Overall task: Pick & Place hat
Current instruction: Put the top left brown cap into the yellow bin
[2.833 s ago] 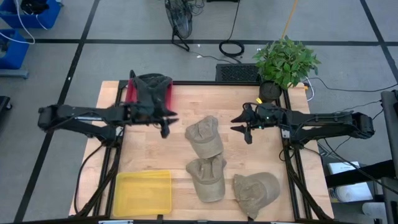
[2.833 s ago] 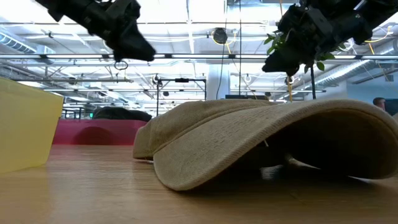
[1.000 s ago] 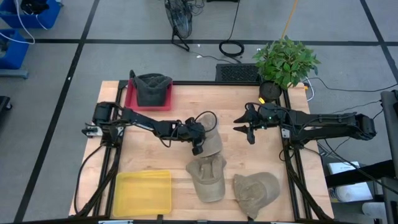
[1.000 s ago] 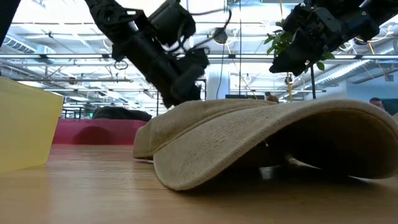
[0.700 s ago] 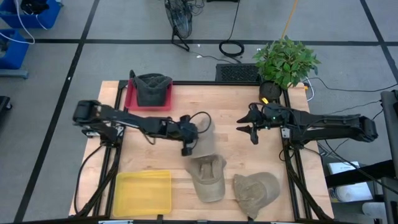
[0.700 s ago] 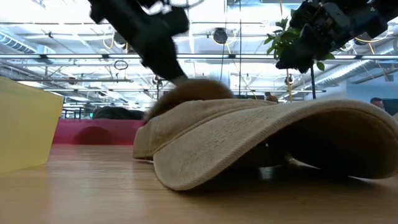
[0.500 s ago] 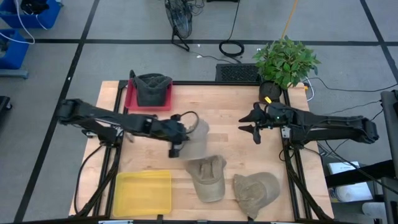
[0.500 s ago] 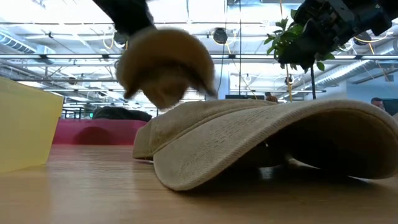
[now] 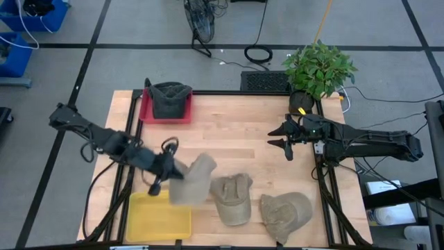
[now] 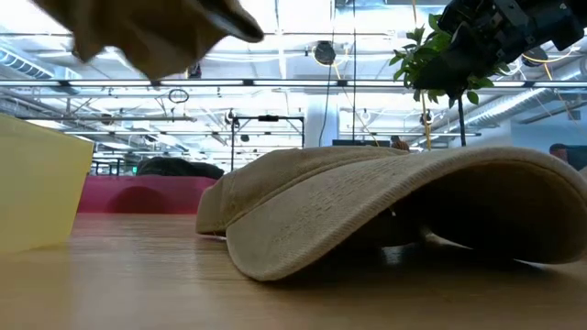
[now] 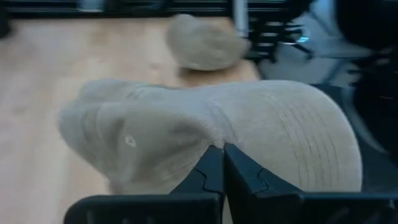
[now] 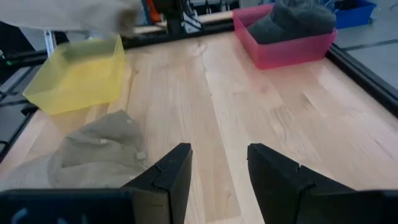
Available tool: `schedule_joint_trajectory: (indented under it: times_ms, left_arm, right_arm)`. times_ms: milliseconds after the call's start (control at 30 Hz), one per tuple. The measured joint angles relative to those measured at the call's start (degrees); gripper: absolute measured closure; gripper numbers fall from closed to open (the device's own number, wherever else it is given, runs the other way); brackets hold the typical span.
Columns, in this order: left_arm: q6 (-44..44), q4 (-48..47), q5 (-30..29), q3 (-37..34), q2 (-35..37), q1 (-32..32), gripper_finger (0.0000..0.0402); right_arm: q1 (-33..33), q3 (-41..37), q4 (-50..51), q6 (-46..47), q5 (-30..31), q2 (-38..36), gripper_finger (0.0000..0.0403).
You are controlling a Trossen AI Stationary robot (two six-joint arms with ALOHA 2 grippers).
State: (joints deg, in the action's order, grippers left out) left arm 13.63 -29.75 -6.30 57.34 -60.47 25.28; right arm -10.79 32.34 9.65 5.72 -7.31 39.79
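A tan corduroy baseball cap (image 9: 192, 180) is being carried clear of the wooden tabletop (image 9: 236, 125) by the left gripper (image 9: 161, 175), just beside the far-right corner of the yellow translucent plastic bin (image 9: 159, 214), which gets used as the landmark here. The cap is clamped by its brim, and in the left wrist view the two dark fingers (image 11: 214, 171) are seen pressed together on the fabric with the crown (image 11: 143, 130) hanging out ahead of them. Up in the corner of the low view the same cap (image 10: 151, 32) is seen as a blurry tan shape well above the table. To the right of the yellow bin, a second tan cap (image 9: 231, 198) is lying flat on the wood, and a third tan cap (image 9: 286, 214) is sitting farther right again, near the table's edge. Straight back from the yellow bin, at the far edge, a pink plastic tray (image 9: 166, 111) is parked with a dark grey cap (image 9: 169, 98) inside it. The right gripper (image 9: 286, 142) is held above the table well off to the right of the bin, over bare wood, with its fingers (image 12: 168, 171) spread apart and nothing between them. A green potted plant (image 9: 318, 69) is standing on the table's far-right corner.
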Motion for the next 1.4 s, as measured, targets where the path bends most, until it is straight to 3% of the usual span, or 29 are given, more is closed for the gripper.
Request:
schedule_joint_trajectory:
  times_ms: [333, 533, 767, 1133, 1400]
  left_arm:
    - [19.8, -4.03, -4.86, 0.0, -2.58, 16.03, 0.0397]
    - [34.32, -8.66, -11.28, -0.02, -4.92, 25.27, 0.0397]
    - [44.98, -9.52, -16.22, 0.0, -10.38, 33.9, 0.0397]
    - [58.67, -15.97, -16.66, 0.0, -20.65, 40.17, 0.0398]
    - [59.03, -15.13, -19.5, -1.7, -22.76, 40.49, 0.0395]
  right_arm:
    - [0.02, 0.0, 0.07, 0.46, 0.0, -0.04, 0.0261]
    - [0.02, 0.0, 0.07, 0.75, 0.0, -0.04, 0.0261]
    - [0.02, 0.0, 0.07, 1.13, 0.02, -0.04, 0.0261]
    - [0.02, 0.0, 0.03, 2.6, 0.02, -0.04, 0.0261]
    - [0.02, 0.0, -1.18, 2.12, 0.01, -0.04, 0.0261]
